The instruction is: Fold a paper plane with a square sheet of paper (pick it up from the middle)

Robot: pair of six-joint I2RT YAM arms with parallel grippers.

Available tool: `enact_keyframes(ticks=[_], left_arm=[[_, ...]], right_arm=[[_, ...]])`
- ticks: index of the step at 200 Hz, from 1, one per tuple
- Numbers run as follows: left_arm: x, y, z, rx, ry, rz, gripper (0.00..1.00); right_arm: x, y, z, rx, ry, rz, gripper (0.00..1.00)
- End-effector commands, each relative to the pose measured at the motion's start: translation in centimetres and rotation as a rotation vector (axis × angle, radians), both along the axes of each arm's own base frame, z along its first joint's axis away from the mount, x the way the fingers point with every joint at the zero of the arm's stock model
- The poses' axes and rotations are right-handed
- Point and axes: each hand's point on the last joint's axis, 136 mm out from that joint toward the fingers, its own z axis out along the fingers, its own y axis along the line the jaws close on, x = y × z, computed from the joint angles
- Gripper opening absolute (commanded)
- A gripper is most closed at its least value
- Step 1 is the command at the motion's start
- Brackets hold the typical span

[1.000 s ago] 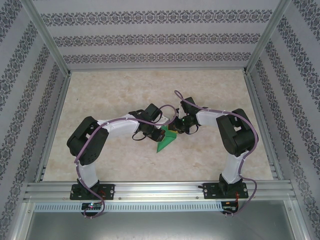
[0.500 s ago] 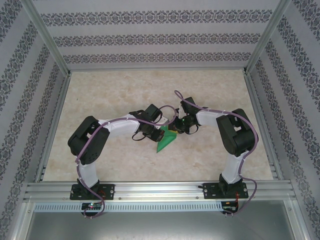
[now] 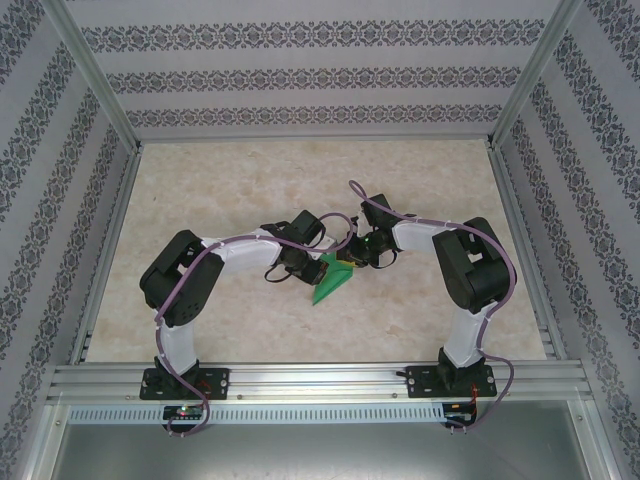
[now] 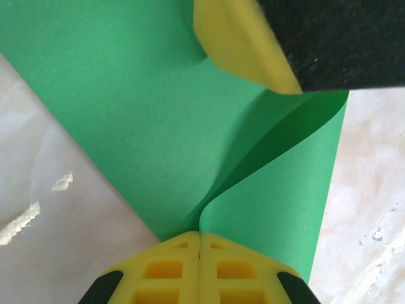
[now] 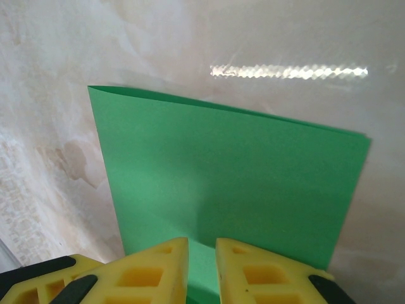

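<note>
1. The thin bright-green square sheet of paper (image 3: 331,284), folded over on itself, is being held at the middle of the pale marbled table (image 3: 250,180).
2. The left gripper (image 4: 200,244) is pinching its curled fold, its yellow fingers pressed together.
3. The right gripper (image 5: 202,247) is partly open around the opposite edge.

Black-and-white arms (image 3: 465,335) bear purple cables (image 3: 420,222), yellow fingers (image 4: 171,272).

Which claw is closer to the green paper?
Neither: both touch it. The left gripper pinches the green paper at one edge; the right gripper is partly open around another edge, across from it.
</note>
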Motion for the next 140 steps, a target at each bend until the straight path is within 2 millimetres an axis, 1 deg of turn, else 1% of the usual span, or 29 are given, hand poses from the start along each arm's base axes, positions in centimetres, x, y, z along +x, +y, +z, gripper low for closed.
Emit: enact_keyframes(ticks=[1, 33, 66, 76, 98, 118, 128, 140], left_arm=[[1.0, 0.2, 0.2, 0.005, -0.012, 0.022, 0.02], [0.9, 0.1, 0.0, 0.001, -0.001, 0.018, 0.02], [0.4, 0.5, -0.6, 0.016, 0.021, 0.020, 0.02], [0.3, 0.6, -0.8, 0.017, 0.024, 0.022, 0.02], [0.1, 0.9, -1.1, 0.027, 0.027, 0.024, 0.02], [0.0, 0.9, -1.1, 0.031, 0.028, 0.024, 0.02], [0.1, 0.9, -1.0, 0.028, 0.028, 0.023, 0.02], [0.0, 0.8, -1.0, 0.027, 0.030, 0.021, 0.02]], right_arm=[[-0.3, -0.2, -0.8, -0.018, 0.010, 0.000, 0.21], [-0.3, -0.2, -0.9, -0.018, 0.012, -0.002, 0.21], [0.2, 0.2, 0.0, 0.008, -0.005, -0.009, 0.22], [0.5, 0.4, 0.7, 0.034, -0.019, -0.015, 0.22], [1.5, 0.5, 3.0, 0.089, -0.067, -0.047, 0.24], [2.4, -0.5, 5.3, 0.115, -0.125, -0.098, 0.25], [2.5, -1.1, 6.1, 0.122, -0.145, -0.119, 0.25], [2.2, -1.9, 6.6, 0.114, -0.159, -0.141, 0.25]])
